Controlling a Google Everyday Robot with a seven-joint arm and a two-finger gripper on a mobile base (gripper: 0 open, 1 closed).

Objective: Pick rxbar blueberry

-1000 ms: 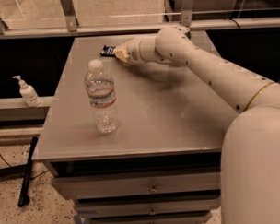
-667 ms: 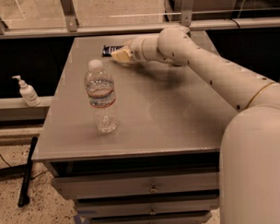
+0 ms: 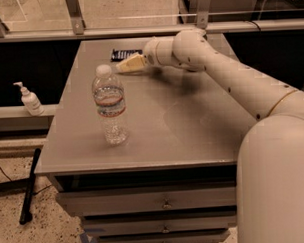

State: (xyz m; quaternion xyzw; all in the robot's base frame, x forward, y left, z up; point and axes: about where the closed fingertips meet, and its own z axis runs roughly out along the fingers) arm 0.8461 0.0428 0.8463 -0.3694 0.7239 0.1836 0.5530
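Note:
The rxbar blueberry [image 3: 123, 55] is a flat dark navy bar lying at the far edge of the grey table [image 3: 192, 127]. My gripper [image 3: 128, 65], tan at the tip, hangs just on the near side of the bar, low over the table, and its tip overlaps the bar's near edge. The white arm reaches in from the lower right across the table. The bar rests on the table and is not lifted.
A clear water bottle [image 3: 110, 106] with a white cap stands upright left of centre on the table, near the gripper's left front. A soap dispenser [image 3: 29, 99] sits on a ledge to the left. Drawers are below the tabletop, and a rail runs behind it.
The gripper has shifted slightly toward the near side, so more of the dark bar shows behind it. The bottle and the bar have not moved.

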